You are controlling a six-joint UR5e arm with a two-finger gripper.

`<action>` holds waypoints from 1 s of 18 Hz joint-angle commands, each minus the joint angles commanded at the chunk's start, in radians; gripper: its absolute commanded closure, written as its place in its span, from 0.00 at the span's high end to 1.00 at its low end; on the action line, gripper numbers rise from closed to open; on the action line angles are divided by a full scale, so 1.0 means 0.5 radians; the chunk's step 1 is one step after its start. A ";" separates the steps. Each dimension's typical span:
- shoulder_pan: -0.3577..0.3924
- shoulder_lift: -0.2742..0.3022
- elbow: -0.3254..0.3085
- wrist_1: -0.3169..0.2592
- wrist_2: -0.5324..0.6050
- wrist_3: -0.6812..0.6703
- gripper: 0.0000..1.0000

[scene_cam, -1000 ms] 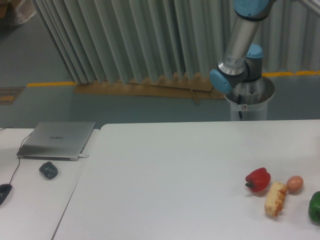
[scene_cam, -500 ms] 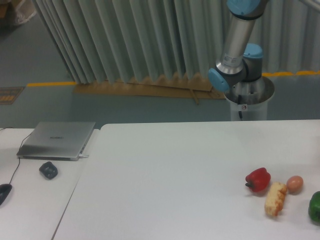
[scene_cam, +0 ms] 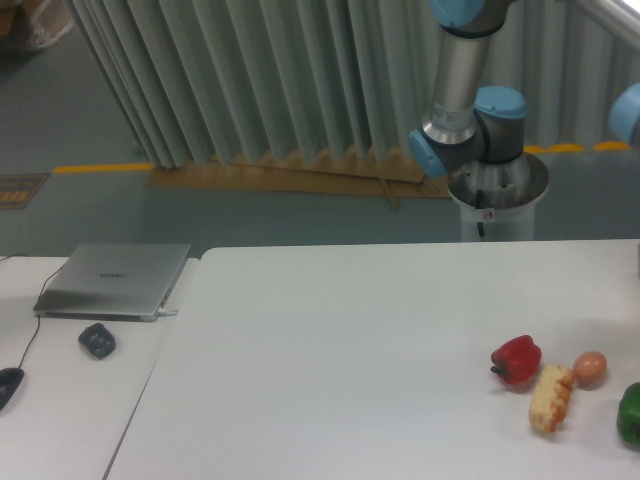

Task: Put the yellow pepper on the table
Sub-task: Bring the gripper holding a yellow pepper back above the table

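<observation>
Neither the gripper nor the yellow pepper was in frame, so its opening and their relation could not be told. Only the arm [scene_cam: 457, 90] showed upper right, above the table [scene_cam: 350, 340]

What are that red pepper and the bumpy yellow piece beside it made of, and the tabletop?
The red pepper looks like glossy moulded plastic, given its even shine. The corn-like piece seems matte plastic or foam, pale and bumpy; I can't tell which. The table looks like smooth matte white laminate, without visible grain.
</observation>
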 joint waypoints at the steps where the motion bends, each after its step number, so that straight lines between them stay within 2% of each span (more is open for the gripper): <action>1: -0.043 -0.012 -0.009 0.009 0.000 0.034 0.49; 3: -0.089 -0.034 -0.015 0.019 -0.009 0.031 0.49; 9: -0.089 -0.022 -0.114 -0.018 -0.012 0.037 0.49; 11: -0.092 -0.021 -0.144 -0.079 0.039 0.037 0.49; 18: -0.276 -0.043 -0.178 -0.074 0.043 -0.061 0.50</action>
